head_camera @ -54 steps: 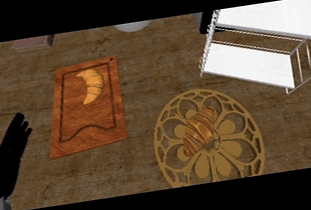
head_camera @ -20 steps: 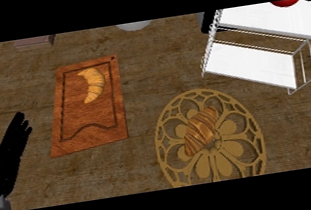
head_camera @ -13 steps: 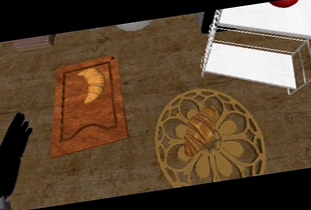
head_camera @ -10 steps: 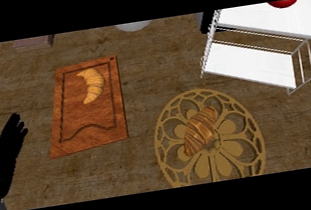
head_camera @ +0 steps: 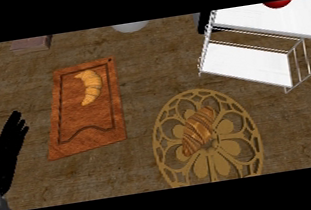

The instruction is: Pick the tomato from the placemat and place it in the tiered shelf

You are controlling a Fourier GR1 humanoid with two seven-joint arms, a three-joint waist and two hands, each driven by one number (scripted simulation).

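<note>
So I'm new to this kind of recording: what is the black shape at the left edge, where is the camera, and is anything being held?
The camera sits where a humanoid robot's head would be, looking steeply down at a brown counter. The black shape is its left hand, resting open with fingers up and holding nothing. The right hand is out of view. On the counter lie a wooden board with a croissant on it, and a round gold placemat with a brown pastry on it. At the upper right stands a white tiered shelf; a red tomato sits on its top tier, at the picture's edge. Nothing is held.
</note>
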